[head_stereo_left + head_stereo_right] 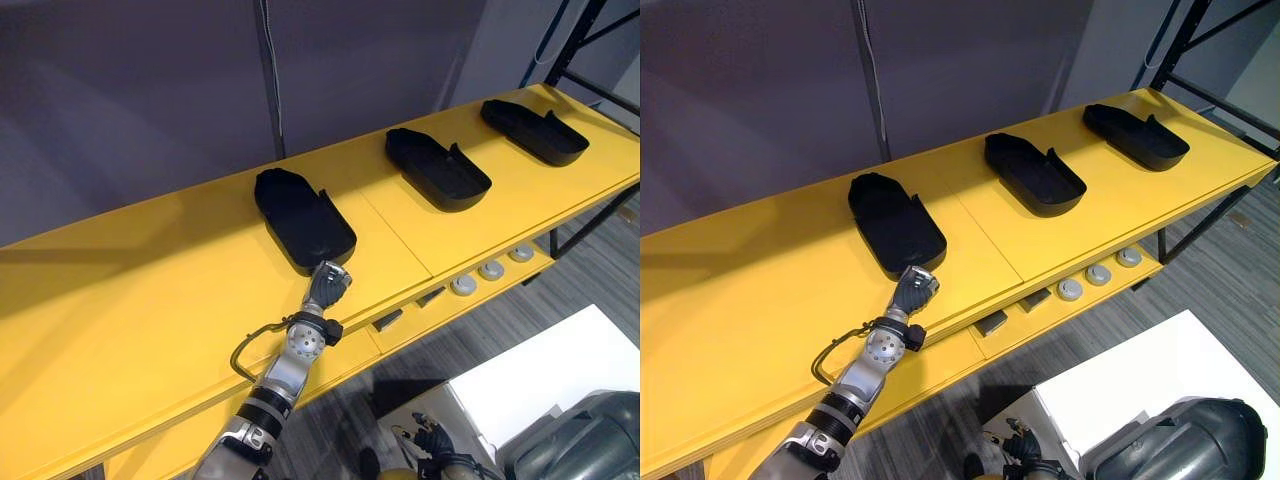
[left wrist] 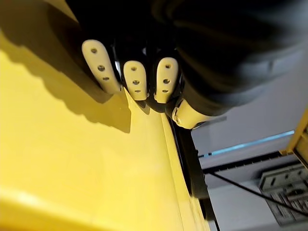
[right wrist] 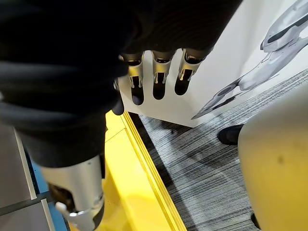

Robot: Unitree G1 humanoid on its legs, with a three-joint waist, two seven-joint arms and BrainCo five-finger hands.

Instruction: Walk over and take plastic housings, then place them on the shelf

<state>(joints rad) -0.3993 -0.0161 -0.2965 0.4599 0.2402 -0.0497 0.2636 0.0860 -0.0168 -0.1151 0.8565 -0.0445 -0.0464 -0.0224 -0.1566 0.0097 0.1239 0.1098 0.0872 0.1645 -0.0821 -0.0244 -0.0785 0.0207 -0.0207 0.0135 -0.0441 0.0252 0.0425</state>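
Three black plastic housings lie in a row on the yellow shelf top [image 1: 150,300]: a near one [image 1: 300,218], a middle one [image 1: 437,168] and a far one [image 1: 532,130]. My left hand [image 1: 328,283] reaches over the shelf's front edge to the near housing's closest end. In the left wrist view its fingers [image 2: 135,79] are curled in over the yellow shelf top, with the thumb [image 2: 187,113] beside them and nothing gripped. My right hand [image 3: 159,72] hangs low beside the shelf, fingers relaxed and empty.
A lower yellow ledge [image 1: 420,315] under the top carries round silver discs [image 1: 491,270] and small dark parts [image 1: 388,320]. A white box [image 1: 545,375] stands on the grey carpet at the lower right. A black rack upright [image 1: 578,45] rises at the far right, with a grey wall behind.
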